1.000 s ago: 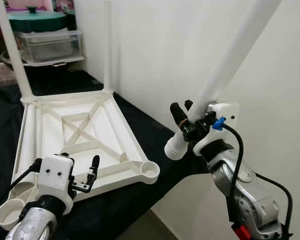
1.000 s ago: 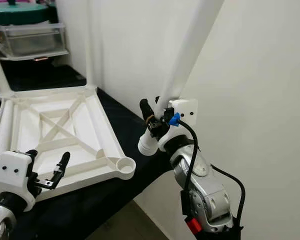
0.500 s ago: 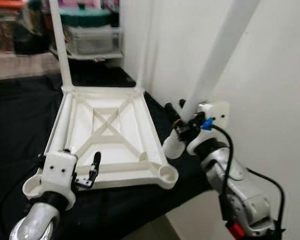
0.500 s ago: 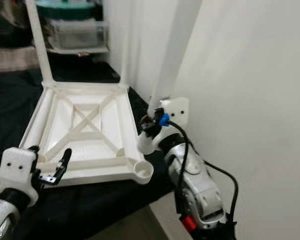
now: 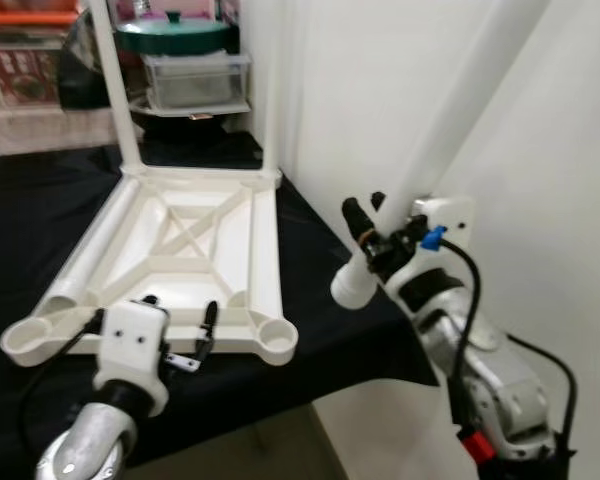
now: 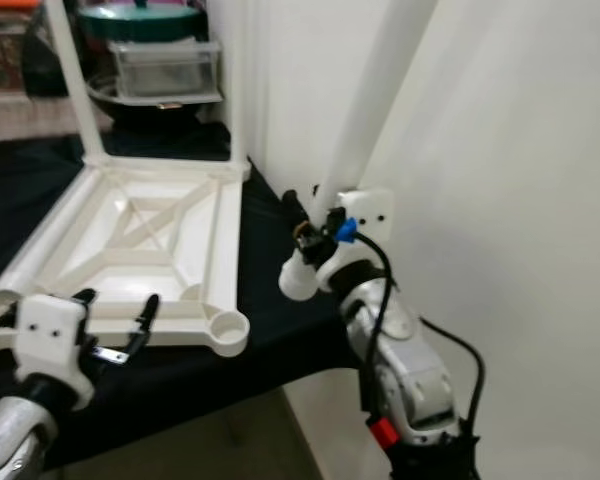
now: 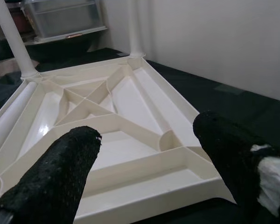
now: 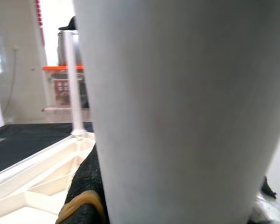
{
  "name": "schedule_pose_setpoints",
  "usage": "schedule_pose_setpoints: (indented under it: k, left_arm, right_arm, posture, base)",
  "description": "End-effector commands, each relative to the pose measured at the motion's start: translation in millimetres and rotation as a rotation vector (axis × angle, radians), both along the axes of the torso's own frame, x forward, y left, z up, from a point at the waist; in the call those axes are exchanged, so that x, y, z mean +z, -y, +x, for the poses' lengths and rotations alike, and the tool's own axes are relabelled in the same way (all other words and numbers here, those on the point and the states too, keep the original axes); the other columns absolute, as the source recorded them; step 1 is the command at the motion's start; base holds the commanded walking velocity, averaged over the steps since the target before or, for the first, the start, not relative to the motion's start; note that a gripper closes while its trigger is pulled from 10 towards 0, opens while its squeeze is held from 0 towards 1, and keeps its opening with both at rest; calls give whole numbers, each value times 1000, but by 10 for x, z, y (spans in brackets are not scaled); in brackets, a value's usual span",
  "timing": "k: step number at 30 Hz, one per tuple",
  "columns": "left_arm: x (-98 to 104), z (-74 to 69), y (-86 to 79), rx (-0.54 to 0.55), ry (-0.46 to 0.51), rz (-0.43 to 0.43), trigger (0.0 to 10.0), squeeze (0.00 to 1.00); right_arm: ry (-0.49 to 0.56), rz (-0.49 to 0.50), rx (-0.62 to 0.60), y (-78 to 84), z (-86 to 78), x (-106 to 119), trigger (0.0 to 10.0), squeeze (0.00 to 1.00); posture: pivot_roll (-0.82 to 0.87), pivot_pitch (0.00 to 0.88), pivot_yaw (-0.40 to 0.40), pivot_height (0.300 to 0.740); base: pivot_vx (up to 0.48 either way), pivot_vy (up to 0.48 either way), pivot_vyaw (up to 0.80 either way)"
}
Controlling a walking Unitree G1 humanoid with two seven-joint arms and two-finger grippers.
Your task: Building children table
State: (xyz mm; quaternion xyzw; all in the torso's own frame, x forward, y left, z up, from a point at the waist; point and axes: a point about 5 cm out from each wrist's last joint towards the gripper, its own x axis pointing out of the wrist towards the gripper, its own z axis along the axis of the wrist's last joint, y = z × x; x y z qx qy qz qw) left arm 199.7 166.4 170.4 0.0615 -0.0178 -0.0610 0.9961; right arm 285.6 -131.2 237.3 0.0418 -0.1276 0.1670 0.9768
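Lying upside down on the black-draped counter (image 5: 20, 215), the white table top (image 5: 180, 255) has two legs fitted at its far corners. Near its front edge the left hand (image 5: 185, 340) hovers, fingers apart. Right of it, the right hand (image 5: 372, 225) clamps a loose leg (image 5: 450, 130); next, seat it in the empty front-right socket (image 5: 277, 338).

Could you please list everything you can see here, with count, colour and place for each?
Upturned table top: one, white, on the black cloth.
Fitted legs: two, white, standing in the far corners.
Empty sockets: two, white, near corners.
Loose legs: two, white, one held off the cloth's right edge, one lying along the table top's left side.
Black cloth: one, under the table top.
Storage box: one, clear, behind, teal lid on top.
Wall: white, right.
Left claw: open, at the table top's near edge.
Right claw: shut on a loose leg.
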Motion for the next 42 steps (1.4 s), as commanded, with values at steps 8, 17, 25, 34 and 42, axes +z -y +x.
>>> schedule_pose_setpoints:
  k: [8,17,25,34,42]
  left_arm:
    - [-18,22,12,5,4,-1,10000,0]
    - [-33,33,-29,31,-4,-20,10000,0]
    - [-51,46,-32,39,-13,-18,10000,0]
    - [-33,78,-55,54,9,3,10000,0]
    - [-22,109,-73,82,19,-9,10000,0]
  right_arm:
    - [36,-2,-8,26,38,69,10000,0]
    - [23,11,-25,72,68,56,10000,0]
    - [23,-16,-33,94,85,34,10000,0]
    - [32,-70,-36,103,91,13,10000,0]
    - [22,-39,-46,108,98,-11,10000,0]
  posture:
    - [36,0,-103,740]
    - [36,0,-106,740]
    - [33,0,-103,740]
    - [33,0,-100,740]
    - [34,0,-98,740]
  base:
    - [-302,0,300]
    - [0,0,0]
    - [0,339,0]
    - [0,36,667]
    - [0,0,500]
